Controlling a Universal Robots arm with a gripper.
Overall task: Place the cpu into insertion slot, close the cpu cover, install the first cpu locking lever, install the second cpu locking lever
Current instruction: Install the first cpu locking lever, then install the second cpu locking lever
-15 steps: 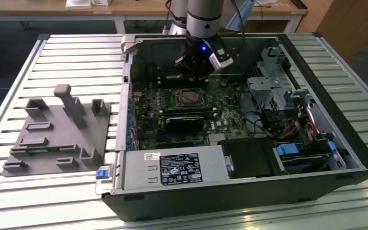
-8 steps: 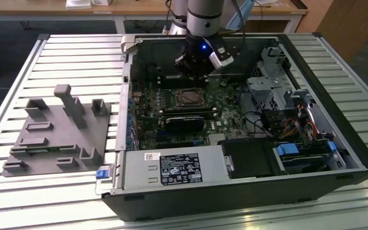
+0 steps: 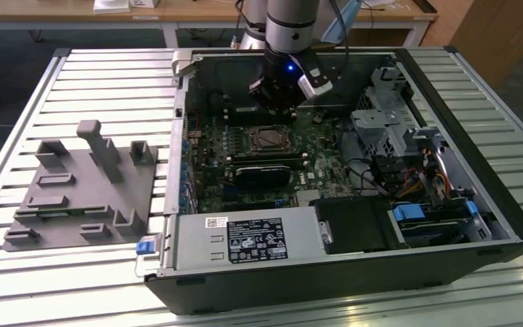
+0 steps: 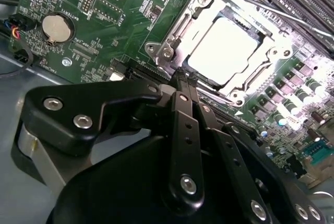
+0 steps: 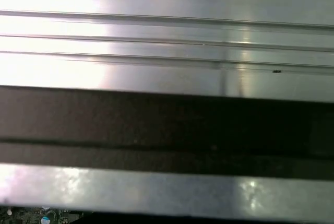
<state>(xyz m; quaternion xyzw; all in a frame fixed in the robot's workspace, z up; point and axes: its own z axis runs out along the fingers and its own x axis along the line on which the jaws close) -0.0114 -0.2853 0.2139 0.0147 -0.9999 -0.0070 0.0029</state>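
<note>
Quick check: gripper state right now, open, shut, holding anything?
Gripper: shut, fingers together, holding nothing, poised next to the cpu cover, which lies closed over the cpu.

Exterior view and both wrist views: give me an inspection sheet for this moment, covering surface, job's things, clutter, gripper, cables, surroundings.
Surface: slatted metal table carrying an open computer case.
Job's things: cpu lies in the insertion slot; the cpu cover is down around it, its pale face showing through the window. Whether the levers are locked cannot be told.
Clutter: grey fixture block on the table, at the exterior view's left of the case.
Gripper: gripper inside the case beside the socket, jaws together, holding nothing.
Cables: wire bundles in the case at the exterior view's right.
Surroundings: wooden desk behind the table.
</note>
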